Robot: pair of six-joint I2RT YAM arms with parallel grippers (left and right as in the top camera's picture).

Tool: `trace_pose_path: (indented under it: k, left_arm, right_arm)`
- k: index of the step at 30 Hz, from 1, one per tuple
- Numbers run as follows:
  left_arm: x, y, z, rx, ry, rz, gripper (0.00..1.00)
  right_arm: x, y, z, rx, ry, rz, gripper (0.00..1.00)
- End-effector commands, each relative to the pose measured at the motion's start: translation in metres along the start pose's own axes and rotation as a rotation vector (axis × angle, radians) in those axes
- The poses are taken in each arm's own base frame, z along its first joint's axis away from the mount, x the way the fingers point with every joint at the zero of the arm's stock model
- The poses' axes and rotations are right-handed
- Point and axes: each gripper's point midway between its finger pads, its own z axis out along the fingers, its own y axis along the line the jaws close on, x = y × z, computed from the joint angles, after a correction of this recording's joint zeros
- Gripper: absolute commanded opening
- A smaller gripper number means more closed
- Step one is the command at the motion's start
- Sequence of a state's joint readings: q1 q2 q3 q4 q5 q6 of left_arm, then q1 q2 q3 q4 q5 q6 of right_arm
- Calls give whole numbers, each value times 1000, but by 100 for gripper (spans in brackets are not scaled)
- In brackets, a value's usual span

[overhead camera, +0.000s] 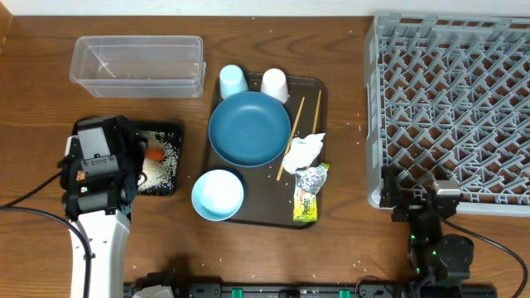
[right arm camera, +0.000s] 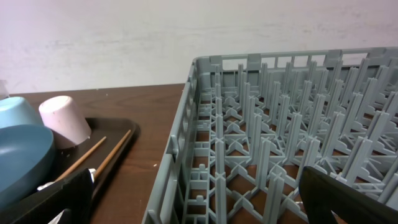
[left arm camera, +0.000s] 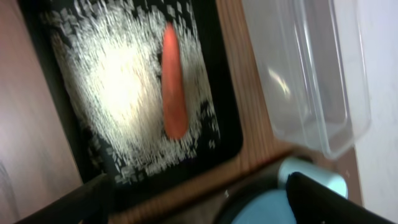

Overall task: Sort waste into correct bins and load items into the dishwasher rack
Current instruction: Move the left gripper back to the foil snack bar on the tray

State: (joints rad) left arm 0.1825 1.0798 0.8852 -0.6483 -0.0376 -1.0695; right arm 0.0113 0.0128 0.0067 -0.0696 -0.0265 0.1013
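The grey dishwasher rack (overhead camera: 451, 108) fills the right side of the tabletop (overhead camera: 348, 50) with nothing in it that I can see. My right pincer (right arm camera: 196, 180) waits at its near-left corner, jaws wide apart and holding nothing. In the middle is the brown serving tray (overhead camera: 263, 194), which carries the dark-blue plate (overhead camera: 249, 127) at its centre. The clear tub (overhead camera: 137, 79) lies at the far left and looks bare. Nearer me on the left is the black tray (left arm camera: 225, 118), and my left pincer (left arm camera: 198, 183) hovers over it, fingers spread with nothing between them. The light-blue bowl (overhead camera: 218, 194) rests on the serving tray's near-left corner. The light-blue cup (overhead camera: 233, 81) and the white cup (overhead camera: 274, 84) stand along its far edge. The chopsticks (overhead camera: 291, 136) lie just right of the plate, beside the crumpled tissue (overhead camera: 304, 151), with the yellow-green wrapper (overhead camera: 306, 203) nearer me. The carrot (left arm camera: 174, 81) lies in the black tray on a spread of rice (left arm camera: 118, 81), so I judge the food-waste step to be about done. Next I would take the left arm right to the tissue or the wrapper, pinch it from above without disturbing the chopsticks, and carry it to the clear tub. The dishes can go to the rack after that.
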Motion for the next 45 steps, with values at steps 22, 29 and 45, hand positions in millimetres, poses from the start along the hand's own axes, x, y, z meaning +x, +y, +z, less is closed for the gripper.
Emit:
trace_pose_path:
  k: [22, 29, 45]
  left_arm:
    - [207, -115, -112, 551, 565, 1075, 94]
    - [232, -116, -81, 294, 554, 1313, 98]
    - [270, -107, -25, 224, 627, 1461, 98]
  right_arm:
    - [1, -4, 0, 17, 3, -8, 99]
    - [1, -4, 0, 17, 3, -8, 99]
    - [1, -4, 0, 17, 3, -8, 99]
